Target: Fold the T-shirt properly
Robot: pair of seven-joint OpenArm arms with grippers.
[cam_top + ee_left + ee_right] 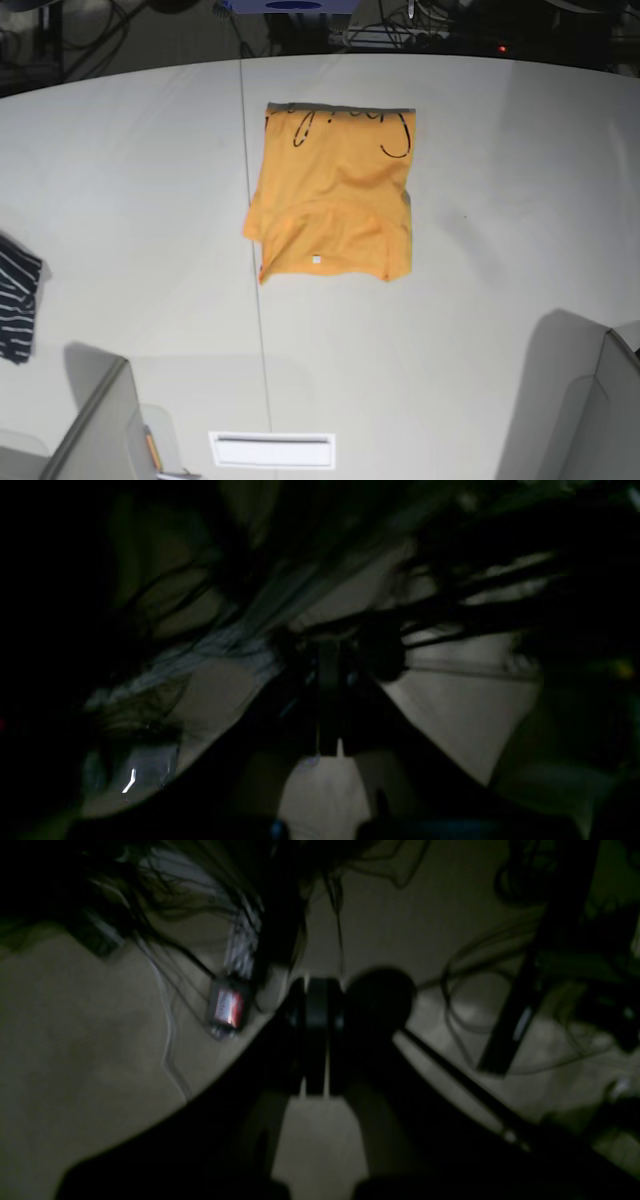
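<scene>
- The left pincer [327,700] is pressed shut on nothing. Its wrist view is dim and shows only cables and floor, so the arm seems to be still moving, away from the bench, off the work.
- The right pincer [316,1040] is likewise clamped shut and empty, over bare floor and a tangle of cables [165,990]. Neither arm appears in the base view.
- The T-shirt [335,190] lies flat near the middle of the bench [520,200], folded to a rough rectangle, sleeves tucked in.
- Its long axis runs from the near edge to the far one. The white neck tag [316,260] is at the near end and the black markings at the far end.
- A navy striped garment [17,300] lies well apart at the bench's edge.
- I'd judge the fold largely done.
</scene>
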